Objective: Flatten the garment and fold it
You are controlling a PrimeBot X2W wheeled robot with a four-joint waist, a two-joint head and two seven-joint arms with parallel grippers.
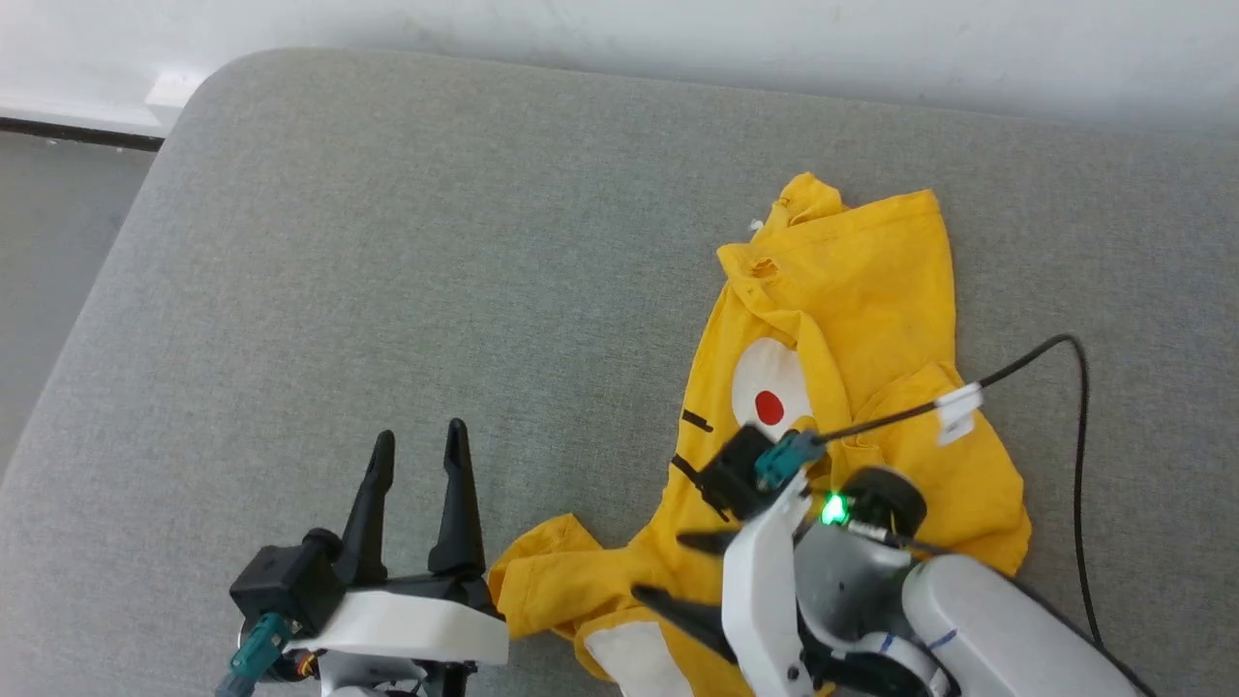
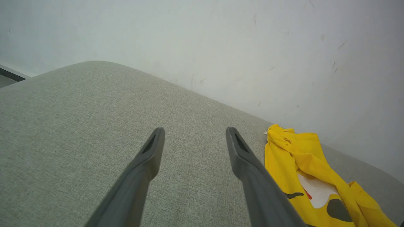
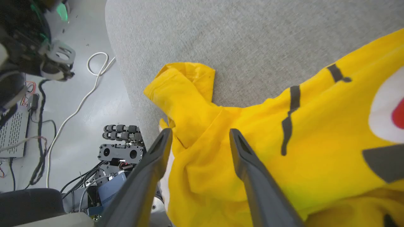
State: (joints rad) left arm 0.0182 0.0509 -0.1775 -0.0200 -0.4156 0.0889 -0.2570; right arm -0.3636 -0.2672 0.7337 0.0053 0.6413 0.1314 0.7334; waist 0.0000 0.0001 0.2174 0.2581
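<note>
Left claw (image 1: 419,436) splayed wide over grey cushion (image 1: 387,242) — right claw (image 3: 199,134) likewise spread, empty, above crumpled yellow garment (image 1: 871,290)

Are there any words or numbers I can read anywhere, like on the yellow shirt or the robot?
No text here can be read.
shirt: only a cartoon face, no letters.
white tag on the cable: too blurred to read.
gear on the floor: any labels are too small to read.

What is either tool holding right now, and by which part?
Nothing. Left tool open over the cushion; right tool open above the yellow shirt, pinching no fabric.
</note>
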